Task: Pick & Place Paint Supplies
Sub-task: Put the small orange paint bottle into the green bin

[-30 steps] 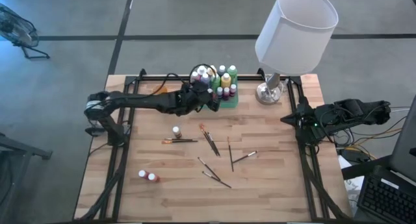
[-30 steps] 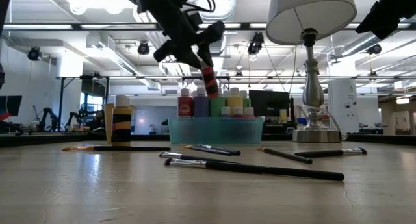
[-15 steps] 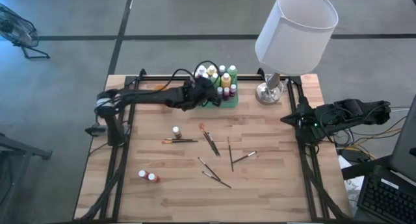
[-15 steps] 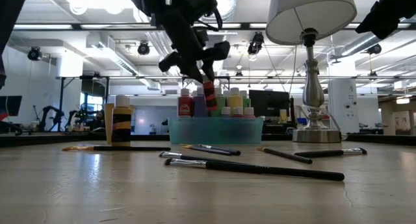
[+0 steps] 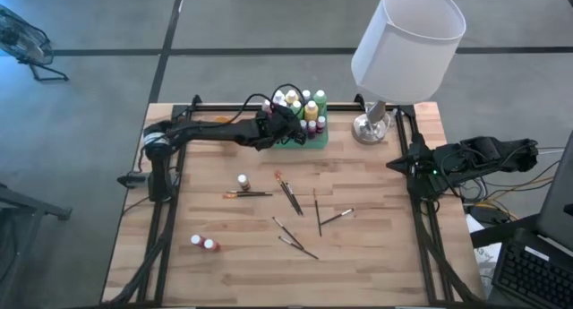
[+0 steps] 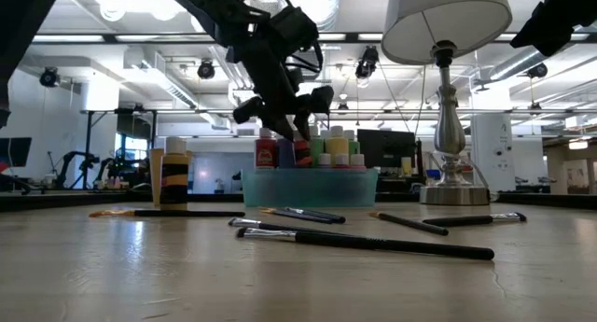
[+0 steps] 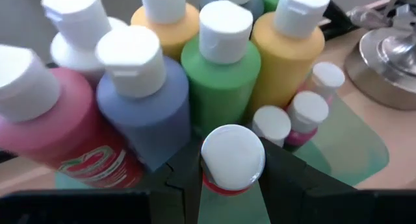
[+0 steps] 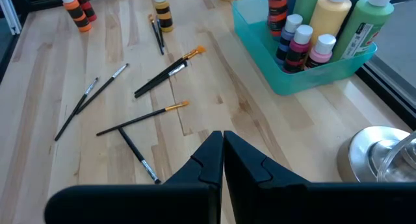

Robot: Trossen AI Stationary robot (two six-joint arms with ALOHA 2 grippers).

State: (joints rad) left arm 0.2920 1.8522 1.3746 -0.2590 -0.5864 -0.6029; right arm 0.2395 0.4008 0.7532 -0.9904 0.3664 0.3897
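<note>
Left gripper (image 7: 232, 185) is grasping a small red bottle (image 7: 232, 160), apparently lowering it inside the green tray (image 5: 315, 139) | taller bottles (image 7: 218, 81) are standing just ahead of its fingers | right gripper (image 8: 223, 160) is resting clenched, well apart | brushes (image 5: 288, 194) are lying on the table (image 5: 376, 246) behind the left gripper.

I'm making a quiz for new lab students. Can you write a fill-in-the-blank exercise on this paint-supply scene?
1. The left gripper is shut on a small bottle with a ____ cap.
2. It holds that bottle over the green ____.
3. The right gripper is ____ and holds nothing.
4. Several paintbrushes lie on the wooden ____.

Missing words: white; tray; shut; table
</note>
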